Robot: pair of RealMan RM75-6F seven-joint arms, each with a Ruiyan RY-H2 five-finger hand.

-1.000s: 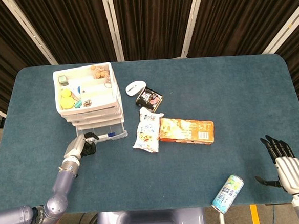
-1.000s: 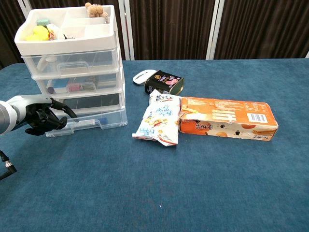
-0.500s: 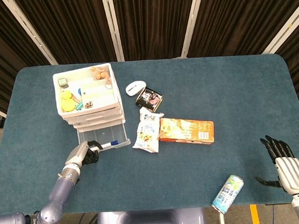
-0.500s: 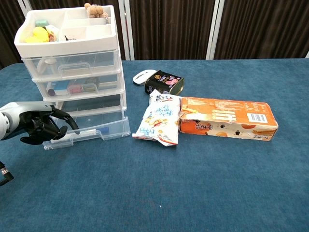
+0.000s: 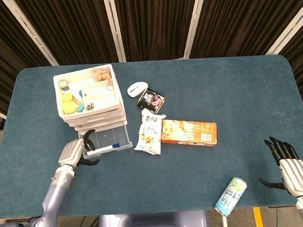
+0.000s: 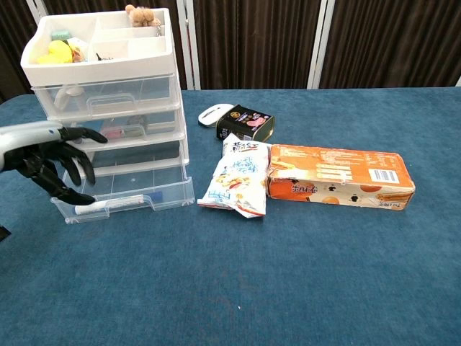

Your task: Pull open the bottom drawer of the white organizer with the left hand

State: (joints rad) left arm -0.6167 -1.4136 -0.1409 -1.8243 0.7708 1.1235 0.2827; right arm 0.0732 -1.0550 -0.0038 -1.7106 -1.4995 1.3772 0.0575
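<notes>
White organizer's bottom drawer [image 6: 126, 202] out (left hand [image 6: 45, 161] spread beside it)

A white plastic organizer [image 5: 90, 99] stands on the blue table [image 5: 202, 94]. Its clear bottom drawer [image 5: 105, 138] sticks out toward the front (a blue and white pen lies inside). The left robot hand [image 5: 77, 152] is just beside the drawer's front corner, fingers spread apart. The right robot hand [image 5: 292, 172] waits far off with fingers apart, near a green drink can [image 5: 230, 196].
</notes>
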